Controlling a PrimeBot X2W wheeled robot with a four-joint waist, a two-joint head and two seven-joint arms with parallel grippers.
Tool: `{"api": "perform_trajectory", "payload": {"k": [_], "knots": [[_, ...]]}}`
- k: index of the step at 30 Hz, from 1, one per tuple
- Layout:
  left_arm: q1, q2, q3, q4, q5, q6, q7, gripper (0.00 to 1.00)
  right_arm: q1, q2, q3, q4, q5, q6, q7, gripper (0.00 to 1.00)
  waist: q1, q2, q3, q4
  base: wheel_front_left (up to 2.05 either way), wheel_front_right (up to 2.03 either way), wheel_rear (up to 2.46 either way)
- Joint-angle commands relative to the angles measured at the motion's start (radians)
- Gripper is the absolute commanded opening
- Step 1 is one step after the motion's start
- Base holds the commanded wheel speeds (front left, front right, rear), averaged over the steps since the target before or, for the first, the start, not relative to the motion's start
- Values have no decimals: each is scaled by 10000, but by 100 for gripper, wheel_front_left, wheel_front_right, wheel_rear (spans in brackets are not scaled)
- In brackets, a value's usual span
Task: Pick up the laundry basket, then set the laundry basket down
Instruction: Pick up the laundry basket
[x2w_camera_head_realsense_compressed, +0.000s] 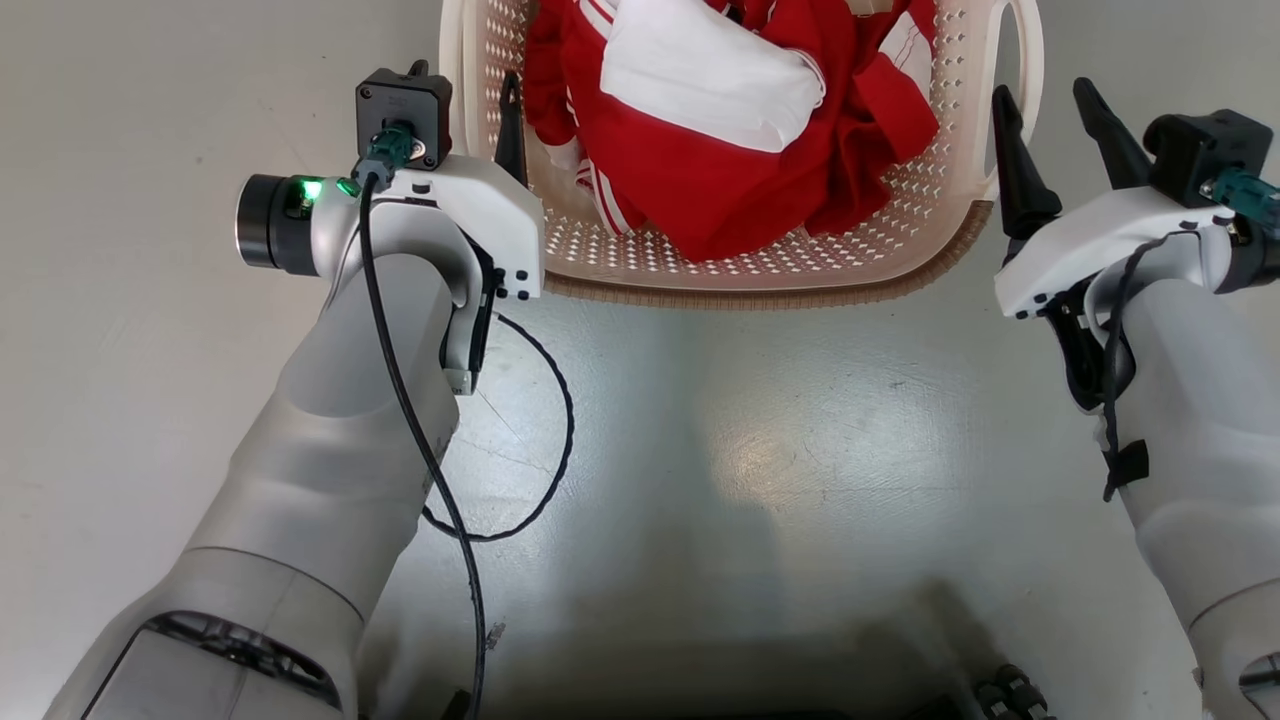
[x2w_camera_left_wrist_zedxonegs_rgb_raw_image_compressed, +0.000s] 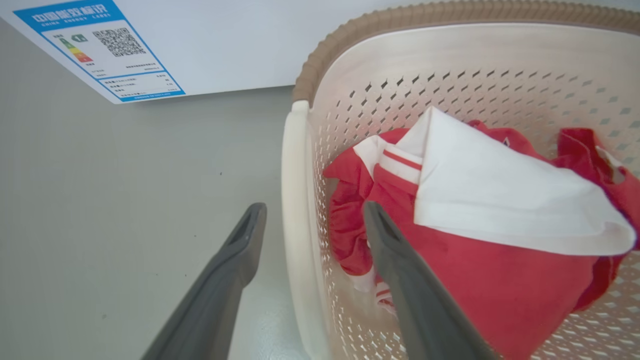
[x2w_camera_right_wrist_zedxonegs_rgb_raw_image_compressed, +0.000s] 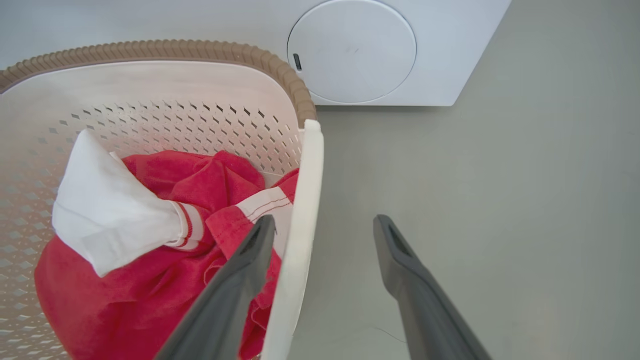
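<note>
The laundry basket (x2w_camera_head_realsense_compressed: 760, 292), cream and perforated with a brown rim, stands on the floor at the top of the head view, holding red and white clothes (x2w_camera_head_realsense_compressed: 720, 130). My left gripper (x2w_camera_head_realsense_compressed: 465, 75) is open and straddles the basket's left white handle (x2w_camera_left_wrist_zedxonegs_rgb_raw_image_compressed: 295, 225), one finger (x2w_camera_left_wrist_zedxonegs_rgb_raw_image_compressed: 400, 280) inside over the clothes and the other (x2w_camera_left_wrist_zedxonegs_rgb_raw_image_compressed: 225, 280) outside. My right gripper (x2w_camera_head_realsense_compressed: 1043, 92) is also open, astride the right handle (x2w_camera_right_wrist_zedxonegs_rgb_raw_image_compressed: 300, 225), with one finger (x2w_camera_right_wrist_zedxonegs_rgb_raw_image_compressed: 235, 285) inside the basket (x2w_camera_right_wrist_zedxonegs_rgb_raw_image_compressed: 150, 47) and the other (x2w_camera_right_wrist_zedxonegs_rgb_raw_image_compressed: 415, 290) outside. Neither pair of fingers presses the handle.
A white washing machine with a round door (x2w_camera_right_wrist_zedxonegs_rgb_raw_image_compressed: 352, 50) stands just behind the basket, and its energy label (x2w_camera_left_wrist_zedxonegs_rgb_raw_image_compressed: 105, 50) is at the upper left of the left wrist view. Grey floor (x2w_camera_head_realsense_compressed: 760, 450) lies between my arms. A black cable (x2w_camera_head_realsense_compressed: 565, 420) loops beside my left forearm.
</note>
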Motion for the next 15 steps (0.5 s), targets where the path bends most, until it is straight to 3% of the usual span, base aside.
{"api": "perform_trajectory", "payload": {"k": [1,15], "knots": [[-19,202,85,-37,-92,-7,-61,100,222,142,202,4,123,60,-109,100,-1,0,15,0,0,0,0],[-895,202,-955,864,-888,-18,-61,100,-745,209,1193,1145,1182,60,-109,100,-1,0,469,32,0,0,0]]}}
